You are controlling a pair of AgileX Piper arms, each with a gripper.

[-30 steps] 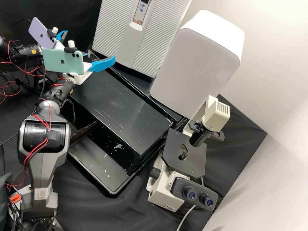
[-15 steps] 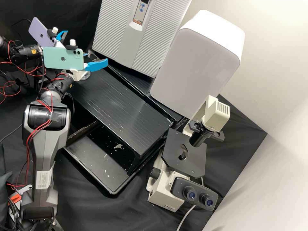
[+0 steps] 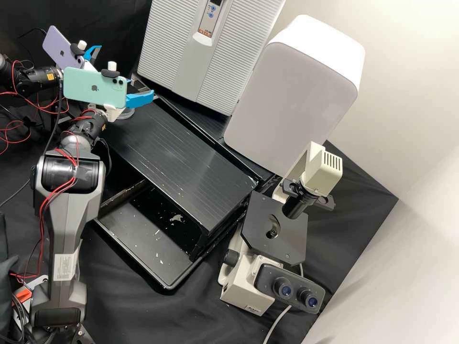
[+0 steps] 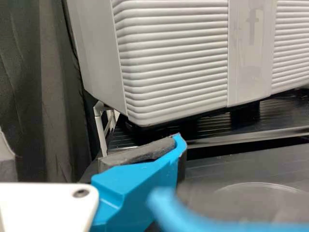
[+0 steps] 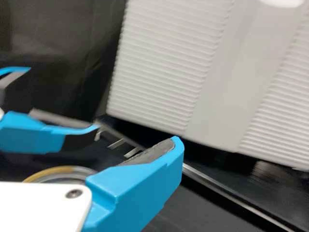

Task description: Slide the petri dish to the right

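Clear plastic, your dish [image 5: 57, 175] lies at the far left end of the black platform [image 3: 181, 162], on the near side of the ribbed white unit [image 3: 201, 48]. Your right gripper [image 5: 136, 134] hangs just above it, fingers spread apart. Your left gripper [image 4: 164, 164] sits close by; I cannot tell its state.

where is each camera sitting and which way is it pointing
High view: fixed off the arms, looking down on the bench; both arms show.
Left wrist view: left wrist, facing the white ribbed unit past the left gripper.
Right wrist view: right wrist, facing that unit past the open right gripper.
Both wrist views share unit and petri dish.
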